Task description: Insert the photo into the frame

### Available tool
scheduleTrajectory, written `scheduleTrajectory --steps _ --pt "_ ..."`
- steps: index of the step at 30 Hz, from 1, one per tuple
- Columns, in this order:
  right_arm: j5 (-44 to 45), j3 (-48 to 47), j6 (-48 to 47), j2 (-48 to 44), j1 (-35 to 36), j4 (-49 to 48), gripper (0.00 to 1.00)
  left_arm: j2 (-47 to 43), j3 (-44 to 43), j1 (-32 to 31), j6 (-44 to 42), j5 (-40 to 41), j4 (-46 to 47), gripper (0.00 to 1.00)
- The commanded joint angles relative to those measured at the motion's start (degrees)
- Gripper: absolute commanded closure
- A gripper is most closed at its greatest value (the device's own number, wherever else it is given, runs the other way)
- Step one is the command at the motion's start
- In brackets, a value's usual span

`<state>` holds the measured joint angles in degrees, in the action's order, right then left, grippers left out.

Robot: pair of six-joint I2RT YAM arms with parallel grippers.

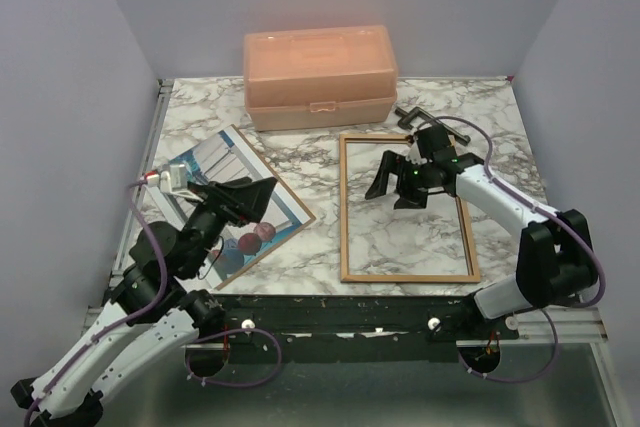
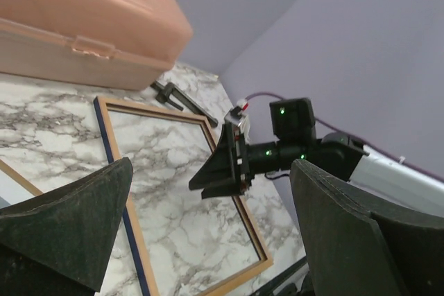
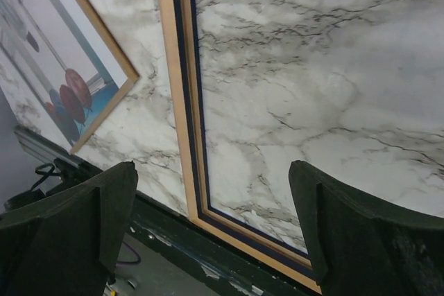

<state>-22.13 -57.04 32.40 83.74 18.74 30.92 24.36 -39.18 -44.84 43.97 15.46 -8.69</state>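
At left, the photo (image 1: 212,164) lay face up on the tabletop (image 1: 315,237). The left claw (image 1: 245,199) stood over it, fingers apart and gripping nothing. Right of centre, well apart, the frame (image 1: 343,209) lay empty, tan back up, with the right claw (image 1: 395,185) spread above it, also empty. The pickup step seemed to be in hand. Next, a photo edge needs gripping and carrying rightward into the frame.

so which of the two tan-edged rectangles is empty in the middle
The frame, lying right of the photo: the bare marble table shows through its opening. The photo is filled with a balloon picture.
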Motion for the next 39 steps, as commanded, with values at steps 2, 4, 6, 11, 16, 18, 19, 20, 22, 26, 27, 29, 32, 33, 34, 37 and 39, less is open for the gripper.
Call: scheduleTrajectory --steps 2,4,6,11,16,18,19,20,22,26,27,29,32,33,34,37,39 --pt "0.19 -1.11 3.82 3.61 6.22 -5.27 0.00 -6.96 1.50 0.28 -0.53 8.19 -2.32 0.02" --pt "0.99 -2.03 4.45 5.18 8.64 -5.84 0.00 -7.99 1.65 0.28 -0.45 9.16 -3.37 0.01" --pt "1.82 -3.49 4.84 6.97 11.11 -6.04 0.00 -8.36 2.01 0.28 -0.24 9.40 -3.45 0.01" --pt "3.52 -7.94 5.40 12.34 16.35 -6.57 0.00 -6.98 2.02 0.28 -0.10 9.06 -3.74 0.01" --pt "7.07 -15.79 4.10 19.39 21.36 -3.87 0.02 -3.32 -1.11 0.26 -0.77 8.97 -7.24 0.02" --pt "9.47 -19.84 2.98 22.70 23.27 -1.35 0.04 -1.62 -2.88 0.28 -1.37 8.93 -9.27 0.02" --pt "10.74 -22.13 2.37 24.59 24.10 -0.01 0.05 -0.74 -3.72 0.28 -1.66 8.97 -10.53 0.01" --pt "12.10 -23.89 1.92 26.14 24.98 1.38 0.06 0.01 -4.57 0.28 -1.90 8.79 -11.36 0.01" --pt "13.91 -27.05 1.16 29.13 26.34 3.18 0.08 1.70 -6.17 0.28 -2.12 8.60 -13.12 0.01" --pt "14.09 -30.82 0.74 33.36 27.95 3.96 0.19 4.70 -9.02 0.36 -2.83 7.74 -16.19 0.02" --pt "13.89 -31.69 0.74 34.14 28.30 4.34 0.23 5.59 -10.01 0.37 -2.83 7.72 -17.05 0.01" --pt "14.25 -34.08 0.48 35.97 29.18 5.54 0.28 7.72 -12.06 0.37 -2.46 8.06 -20.01 0.01" --pt "14.81 -37.23 0.36 38.58 29.94 7.81 0.33 11.65 -15.40 0.45 -1.54 9.06 -25.30 0.01" --pt "15.33 -38.01 0.26 39.35 30.18 8.32 0.34 12.90 -16.71 0.50 -1.35 9.12 -27.15 0.02" --pt "15.66 -38.26 0.19 39.70 30.38 8.89 0.35 14.45 -17.88 0.62 -1.26 9.14 -28.74 0.02" --pt "16.23 -38.04 0.24 39.81 30.48 9.51 0.38 18.74 -21.35 1.43 -0.55 9.15 -34.51 0.01" --pt "16.42 -36.88 0.54 39.00 30.48 9.03 0.39 21.80 -22.40 3.11 0.13 7.88 -37.49 0.01"
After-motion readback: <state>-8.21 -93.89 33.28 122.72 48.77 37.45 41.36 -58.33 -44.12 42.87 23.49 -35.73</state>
